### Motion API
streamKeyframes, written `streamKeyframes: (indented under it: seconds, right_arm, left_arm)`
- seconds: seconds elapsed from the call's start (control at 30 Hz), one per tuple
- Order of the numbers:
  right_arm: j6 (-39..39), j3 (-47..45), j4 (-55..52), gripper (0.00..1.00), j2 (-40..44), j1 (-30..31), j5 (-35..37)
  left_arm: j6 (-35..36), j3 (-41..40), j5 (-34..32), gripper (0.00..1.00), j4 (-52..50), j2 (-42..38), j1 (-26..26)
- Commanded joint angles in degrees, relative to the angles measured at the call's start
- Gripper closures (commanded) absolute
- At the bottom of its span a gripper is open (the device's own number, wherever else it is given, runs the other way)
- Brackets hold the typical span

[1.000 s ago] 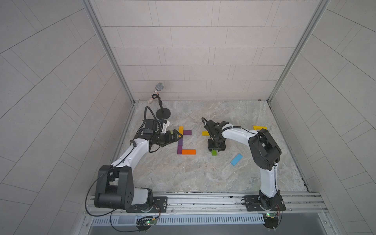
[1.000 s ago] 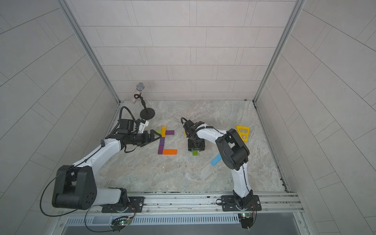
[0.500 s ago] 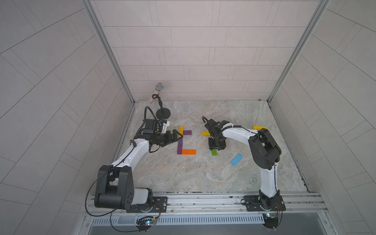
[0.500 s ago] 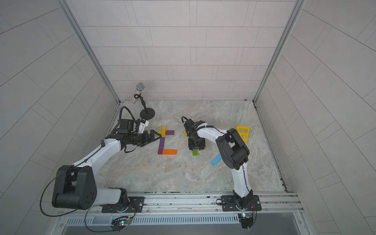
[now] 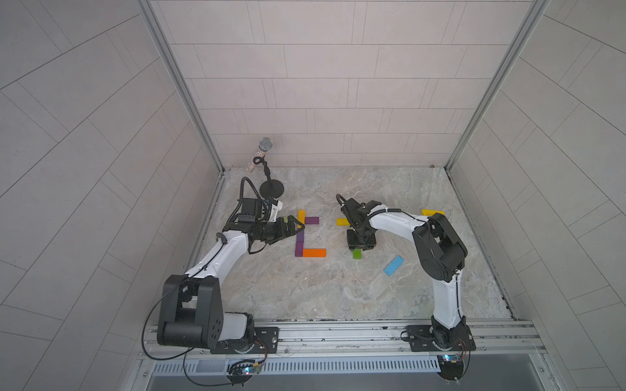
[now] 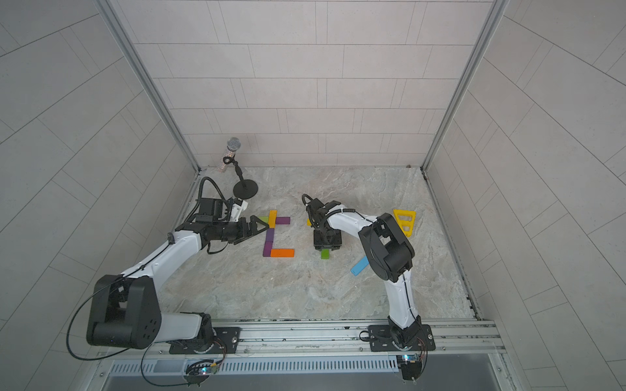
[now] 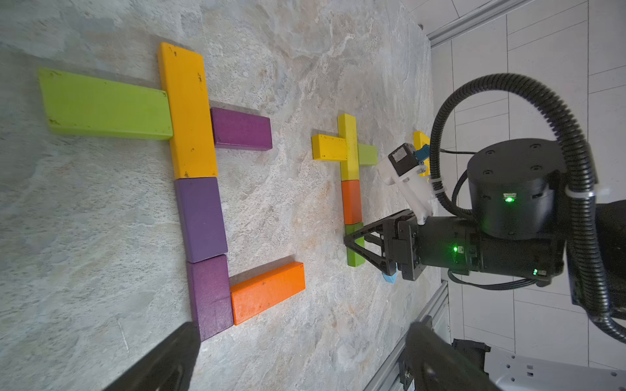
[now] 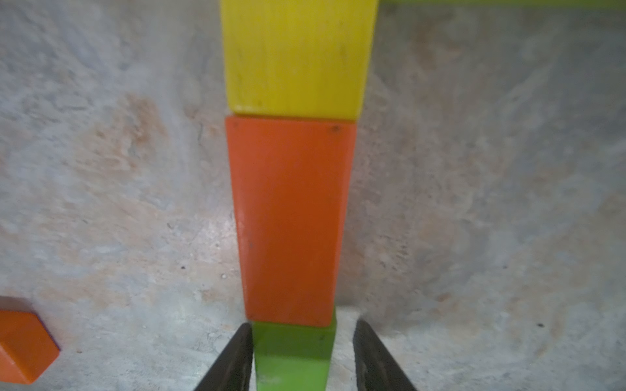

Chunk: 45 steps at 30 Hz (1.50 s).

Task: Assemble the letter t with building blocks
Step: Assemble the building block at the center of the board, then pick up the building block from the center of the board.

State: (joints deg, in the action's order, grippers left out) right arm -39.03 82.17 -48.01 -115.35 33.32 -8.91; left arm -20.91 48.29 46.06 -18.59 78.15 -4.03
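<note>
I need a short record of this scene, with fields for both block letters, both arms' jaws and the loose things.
left letter: yellow bar, purple blocks, orange foot
right letter: yellow block, orange block, green block in line
left jaws: open, empty
right jaws: open, astride the green block, gap at one side
loose: blue block, yellow frame, microphone

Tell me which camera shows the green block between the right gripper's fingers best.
Left wrist: the green block shows nearly full length, butted against the orange block. Right wrist crops it to one end between the fingers of the right gripper. In both top views only a stub pokes out beneath the gripper.
</note>
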Motion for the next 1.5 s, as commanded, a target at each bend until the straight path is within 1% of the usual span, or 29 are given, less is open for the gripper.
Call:
streamKeyframes:
  seconds: [0.0, 0.1, 0.27, 0.37, 0.47, 0.5, 0.57, 0.63, 0.7, 0.8, 0.9, 1.0, 1.13, 1.2, 1.47]
  right_arm:
    - [0.0, 1.0, -0.8, 0.42, -0.7, -0.2, 0.6]
    - [0.5, 1.6, -1.0, 0.38, -0.6, -0.2, 0.7]
    - [1.0, 3.1, -2.0, 0.36, 0.8, 0.1, 0.6]
    - [2.4, 5.4, -3.8, 0.34, 3.0, 0.6, 0.8]
    - [3.5, 8.3, -7.5, 0.34, 6.8, 1.7, 3.1]
    - [3.1, 8.0, -8.4, 0.33, 8.6, 1.7, 3.5]
    - [0.6, 4.6, -8.9, 0.33, 13.2, 1.5, 4.8]
    - [-3.4, -2.4, -8.7, 0.36, 19.1, 0.6, 5.3]
    - [-8.8, -11.2, -8.4, 0.38, 25.5, -0.8, 5.4]
    - [-14.7, -22.5, -7.2, 0.39, 32.9, -2.9, 3.8]
    - [-17.8, -29.9, -4.3, 0.38, 36.8, -5.7, 0.3]
    - [-18.0, -32.5, -2.2, 0.39, 37.1, -8.6, -1.1]
    - [-17.5, -33.4, 0.4, 0.39, 34.5, -11.8, -1.9]
    - [-18.1, -33.8, 2.6, 0.42, 33.3, -13.4, -3.6]
    - [-18.0, -32.3, 3.3, 0.47, 29.2, -14.4, -1.0]
  left_arm:
    - [0.7, 0.7, 0.4, 0.00, 0.9, -0.4, 0.2]
    - [0.6, 0.7, 0.4, 0.00, 1.0, -0.4, 0.2]
    - [0.6, 0.9, 0.5, 0.00, 1.1, -0.2, 0.2]
    - [0.6, 0.9, 0.6, 0.00, 1.2, -0.1, 0.2]
    - [0.6, 0.6, 0.5, 0.00, 1.2, -0.3, 0.2]
    - [0.7, 0.6, 0.4, 0.00, 1.3, -0.4, 0.2]
    - [0.7, 0.4, 0.3, 0.00, 1.3, -0.6, 0.2]
    - [1.1, 0.3, 0.0, 0.00, 1.1, -0.8, 0.2]
    - [1.2, 0.1, -0.3, 0.00, 0.9, -1.1, 0.2]
    - [1.2, -0.1, -0.5, 0.00, 1.1, -1.2, 0.2]
    - [0.7, -0.3, -0.3, 0.00, 1.8, -1.1, 0.1]
    - [0.0, -0.7, 0.1, 0.00, 2.7, -1.1, 0.1]
    - [-0.3, -1.3, 0.2, 0.00, 3.3, -1.7, -0.2]
    - [-0.4, -1.5, 0.2, 0.00, 3.5, -1.8, -0.3]
    - [-0.1, -1.4, 0.1, 0.00, 3.3, -2.0, -0.3]
